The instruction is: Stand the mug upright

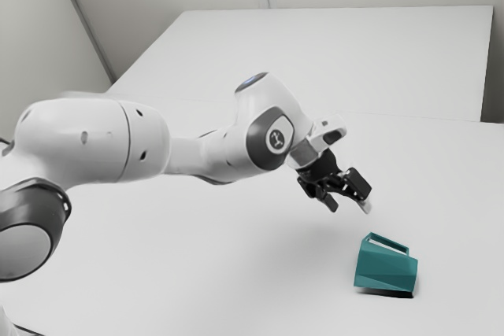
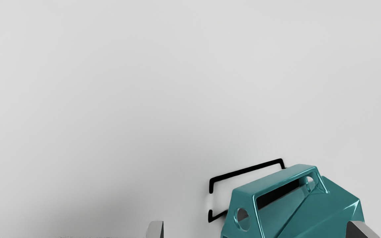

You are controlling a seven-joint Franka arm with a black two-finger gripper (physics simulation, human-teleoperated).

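The black gripper [image 1: 349, 204] hangs above the table, up and to the exterior view's left of the teal mug [image 1: 386, 267]. The mug lies on its side on the table, its handle pointing up. Seen from the wrist, the mug [image 2: 322, 208] lies beyond the fingertips, nearer to one of them, with its angular handle toward the camera. The gripper [image 2: 255, 229] is open, its two fingertips wide apart, and nothing is held. The mug's lower part is cut off by the wrist view's edge.
A white table [image 1: 260, 273] carries the mug, with a dark shadow beside it. Another pale flat surface [image 1: 339, 57] lies behind the table, and light walls stand around it.
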